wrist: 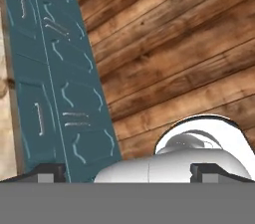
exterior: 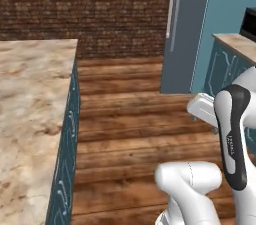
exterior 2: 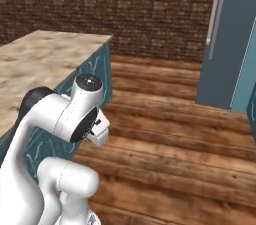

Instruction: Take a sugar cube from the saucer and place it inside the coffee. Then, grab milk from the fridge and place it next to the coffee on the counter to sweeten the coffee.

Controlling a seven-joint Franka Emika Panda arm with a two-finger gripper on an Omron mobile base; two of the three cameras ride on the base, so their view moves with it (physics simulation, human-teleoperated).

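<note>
Jaws [wrist: 127, 172]: standing wide apart, grasping nothing, their two dark tips pointing down at the plank floor [wrist: 189, 44] beside teal cabinet doors [wrist: 64, 83].
Arm [exterior: 235, 134]: folding up over the base, in the aisle.
Bench [exterior: 30, 99]: lying to the left, its beige marbled top bare where visible.
Fridge [exterior: 187, 29]: standing closed at the far right, its long handle [exterior: 171, 4] facing the aisle.
Back: a brick wall [exterior 2: 125, 4] is running behind.

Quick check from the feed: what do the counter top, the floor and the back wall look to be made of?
The counter looks like polished stone, marble or granite: beige with brown blotches, over teal panelled cabinet doors that seem painted. The floor looks like varnished wood: long brown planks with visible grain. The back wall looks like rough dark brick, in mortared courses.
</note>
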